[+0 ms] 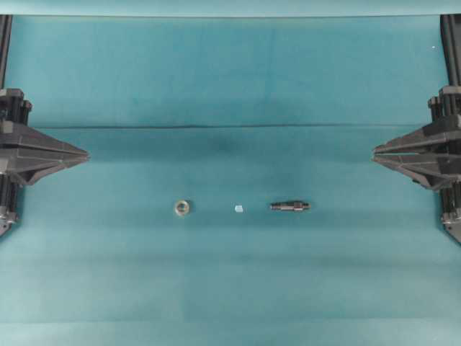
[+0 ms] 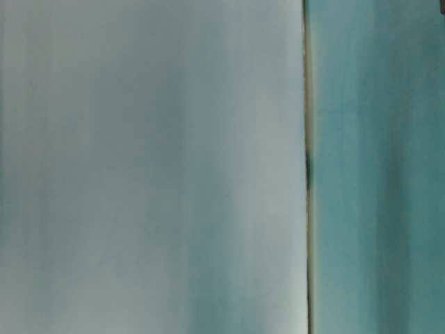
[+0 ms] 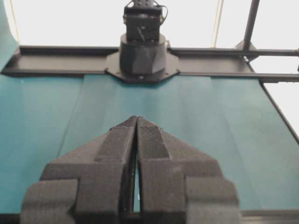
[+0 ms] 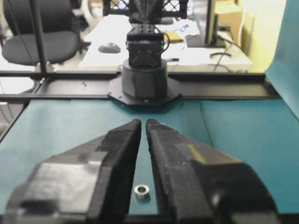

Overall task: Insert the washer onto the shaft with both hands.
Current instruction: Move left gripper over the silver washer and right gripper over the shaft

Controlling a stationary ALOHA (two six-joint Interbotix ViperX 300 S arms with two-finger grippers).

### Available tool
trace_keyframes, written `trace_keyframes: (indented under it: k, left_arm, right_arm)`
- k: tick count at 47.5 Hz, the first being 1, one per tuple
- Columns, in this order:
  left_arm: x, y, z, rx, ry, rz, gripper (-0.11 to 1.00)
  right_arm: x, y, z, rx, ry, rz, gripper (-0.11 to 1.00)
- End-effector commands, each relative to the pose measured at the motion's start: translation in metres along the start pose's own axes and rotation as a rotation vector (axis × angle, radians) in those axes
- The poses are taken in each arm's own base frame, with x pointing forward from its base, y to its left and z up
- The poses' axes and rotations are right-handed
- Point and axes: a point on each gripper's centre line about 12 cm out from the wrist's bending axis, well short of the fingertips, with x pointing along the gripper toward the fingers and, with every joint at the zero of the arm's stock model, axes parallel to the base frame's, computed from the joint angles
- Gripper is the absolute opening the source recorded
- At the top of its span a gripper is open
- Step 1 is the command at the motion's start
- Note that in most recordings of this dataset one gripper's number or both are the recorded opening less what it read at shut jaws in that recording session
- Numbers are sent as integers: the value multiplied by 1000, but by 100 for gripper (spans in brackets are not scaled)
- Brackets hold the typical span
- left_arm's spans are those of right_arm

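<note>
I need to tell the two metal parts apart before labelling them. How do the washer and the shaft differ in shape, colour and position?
The washer is a tiny round ring with a dark centre hole; the shaft is a long stepped rod. The washer looks silvery-brass, the shaft dark grey. In the overhead view the washer lies left of the small pale bit, the shaft right of it. Both lie loose on the teal cloth, untouched by either gripper.

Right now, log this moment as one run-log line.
left gripper: shut, empty | right gripper: slightly open, empty | washer: on cloth, untouched | shaft: lying flat, apart from washer
</note>
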Motion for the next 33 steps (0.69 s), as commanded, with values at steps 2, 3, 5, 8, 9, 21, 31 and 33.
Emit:
trace_keyframes:
  k: [2, 3, 5, 8, 9, 21, 31, 33]
  left_arm:
    - [9, 0, 5, -11, 54, -2, 2]
    - [10, -1, 6, -16, 69, -3, 2]
    - [12, 0, 4, -19, 107, -1, 2]
    - [14, 0, 4, -19, 140, -1, 2]
    - [14, 0, 5, -19, 143, -1, 2]
    - [18, -1, 3, -20, 167, -2, 2]
    - [29, -2, -8, -42, 253, -4, 2]
    - [33, -2, -11, -59, 279, -1, 2]
  right_arm:
    - [3, 0, 0, 9, 18, -2, 0]
    - [3, 0, -1, 12, 32, -3, 0]
    - [3, 0, -4, 20, 69, -3, -3]
    - [4, 0, -7, 34, 130, -5, -8]
    - [3, 0, -8, 38, 147, -5, -9]
    - [2, 0, -8, 55, 210, -8, -10]
    - [10, 0, -5, 98, 250, -14, -10]
    - [12, 0, -8, 110, 283, -19, -10]
